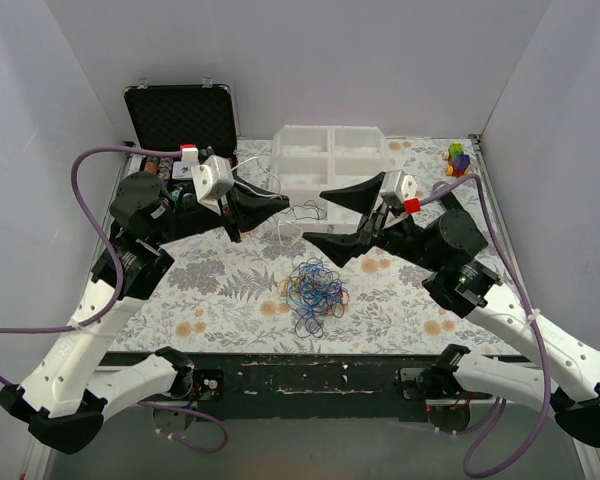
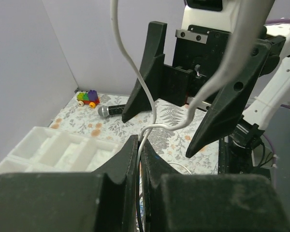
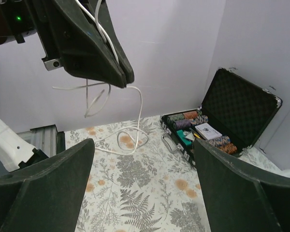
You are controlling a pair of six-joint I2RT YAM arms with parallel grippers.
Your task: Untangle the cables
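The cables (image 1: 315, 285) are lying in a coloured tangle below and between my hands, slightly nearer my right gripper (image 1: 317, 215), which I am holding wide and empty — facing my left gripper (image 1: 277, 203), which is pinching a thin white cord (image 3: 139, 101) — its slack drooping toward the right fingers.

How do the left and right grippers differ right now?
The left gripper is shut; the right gripper is wide open. The left gripper pinches a white cable that hangs below it; the right gripper holds nothing. Both are raised with their tips facing each other, beyond the coloured cable tangle.
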